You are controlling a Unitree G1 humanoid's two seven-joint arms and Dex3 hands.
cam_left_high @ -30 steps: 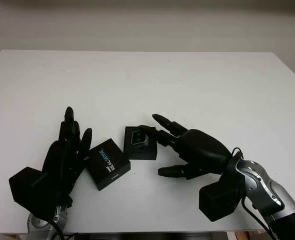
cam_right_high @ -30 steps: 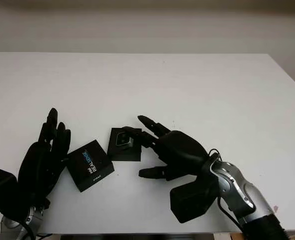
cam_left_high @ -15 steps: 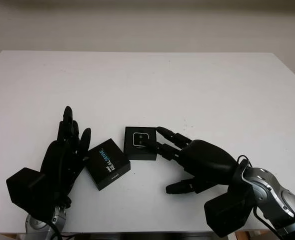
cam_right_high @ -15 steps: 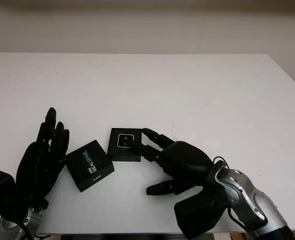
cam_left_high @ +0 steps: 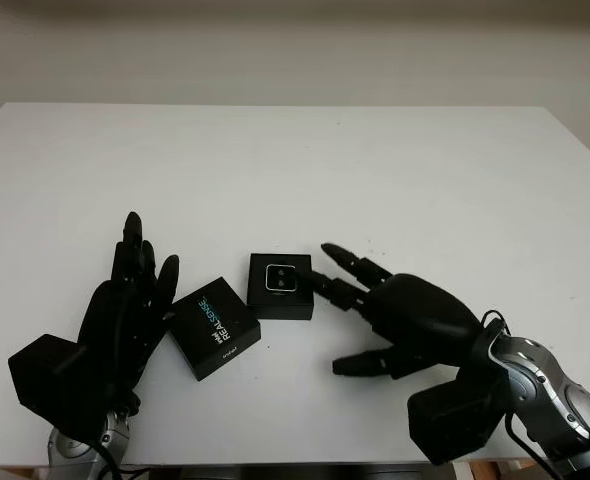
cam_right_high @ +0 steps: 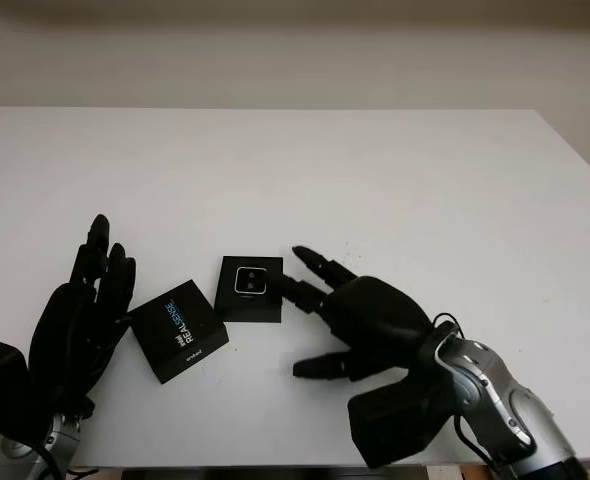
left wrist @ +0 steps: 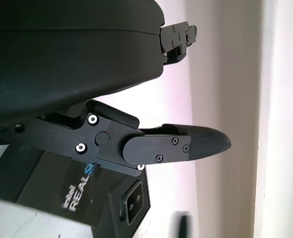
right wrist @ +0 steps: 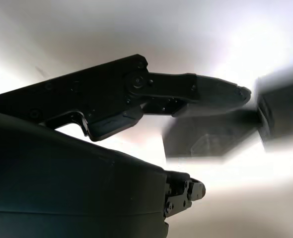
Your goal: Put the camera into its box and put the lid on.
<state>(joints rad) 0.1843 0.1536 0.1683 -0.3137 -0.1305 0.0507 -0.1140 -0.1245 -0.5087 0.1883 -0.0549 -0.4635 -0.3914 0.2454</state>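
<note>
Nearest me, low in the frame, my right hand (cam_left_high: 400,315) is open and holds nothing, palm down over the white worktop (cam_left_high: 395,180), its fingertips touching or just short of the box's right edge, while my left hand (cam_left_high: 125,315) stands open at lower left beside the lid (cam_left_high: 215,327). Just beyond, at centre, the camera (cam_left_high: 279,277) sits in its box (cam_left_high: 281,287); I judge the lid light, stiff and smooth, best pinched by opposite side walls.

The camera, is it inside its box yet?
Yes. The camera sits in the open box; the lid lies beside it.
</note>
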